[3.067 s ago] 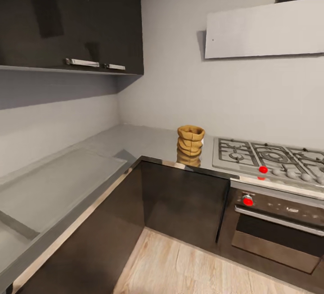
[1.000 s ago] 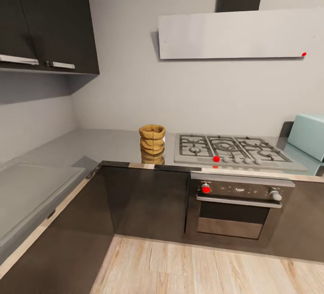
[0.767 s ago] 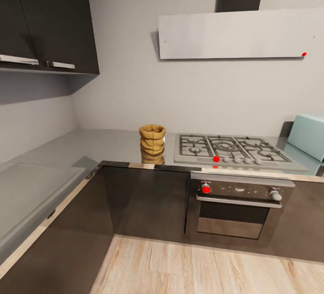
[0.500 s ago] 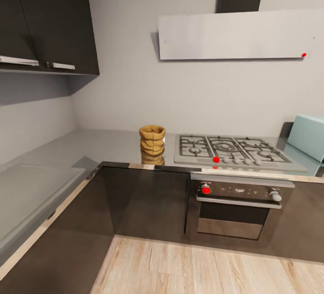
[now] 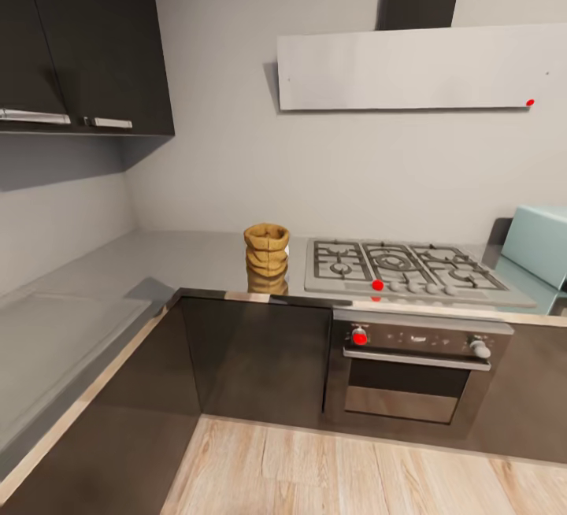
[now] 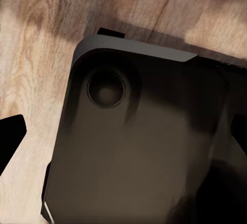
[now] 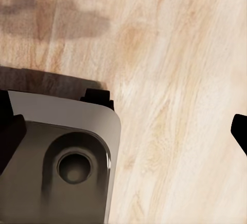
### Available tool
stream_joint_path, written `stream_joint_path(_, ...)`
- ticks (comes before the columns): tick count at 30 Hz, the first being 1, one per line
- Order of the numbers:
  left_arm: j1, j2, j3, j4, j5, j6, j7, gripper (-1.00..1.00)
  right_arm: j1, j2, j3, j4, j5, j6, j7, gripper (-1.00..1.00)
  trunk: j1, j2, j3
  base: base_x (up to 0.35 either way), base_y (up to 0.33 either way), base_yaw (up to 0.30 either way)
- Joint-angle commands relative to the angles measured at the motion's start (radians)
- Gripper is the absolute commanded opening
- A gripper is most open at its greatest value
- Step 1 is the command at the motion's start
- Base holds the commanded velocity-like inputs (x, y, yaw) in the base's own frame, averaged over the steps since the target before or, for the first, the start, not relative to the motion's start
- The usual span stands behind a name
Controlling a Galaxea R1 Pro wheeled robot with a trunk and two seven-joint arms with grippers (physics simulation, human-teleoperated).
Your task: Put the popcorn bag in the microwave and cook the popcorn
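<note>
Camera tilted slightly up; popcorn bag point(image 5: 266, 249) beside hob point(image 5: 402, 263).

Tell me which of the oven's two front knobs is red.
The left knob on the oven panel is red; the right knob, at the panel's other end, is silver-grey.

The popcorn bag point(image 5: 267, 246) stands upright on the countertop point(image 5: 189, 259), just beside the left edge of the gas hob point(image 5: 398, 264) and close to the counter's front edge (its reflection shows in the glossy slab). Below the hob sits the built-in oven point(image 5: 413, 372). The microwave point(image 5: 540, 243) is partly cut off at the right, well apart from the bag. Dark wall cabinets point(image 5: 79, 42) hang at upper left above the wood floor point(image 5: 339, 476).
</note>
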Motion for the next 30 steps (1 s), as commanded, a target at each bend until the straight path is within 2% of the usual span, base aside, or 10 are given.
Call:
stream_joint_path(1, 0.000, 0.000, 0.001, -0.001, 0.004, -0.001, 0.001, 1.00, -0.001, -0.001, -0.009, 0.002, 0.008, -0.006, -0.001, 1.00, -0.004, 0.007, 0.001, 0.000, 0.000, 0.000)
stream_joint_path(16, 0.000, 0.000, 0.001, -0.001, 0.004, -0.001, 0.001, 1.00, -0.001, -0.002, -0.009, 0.002, 0.008, -0.007, -0.001, 1.00, -0.061, 0.112, 0.025, 0.000, 0.000, 0.000)
stream_joint_path(30, 0.000, 0.000, 0.000, -0.001, 0.004, -0.002, 0.001, 1.00, -0.001, -0.002, -0.009, 0.002, 0.008, -0.007, -0.001, 1.00, -0.061, 0.112, 0.003, 0.000, 0.000, 0.000)
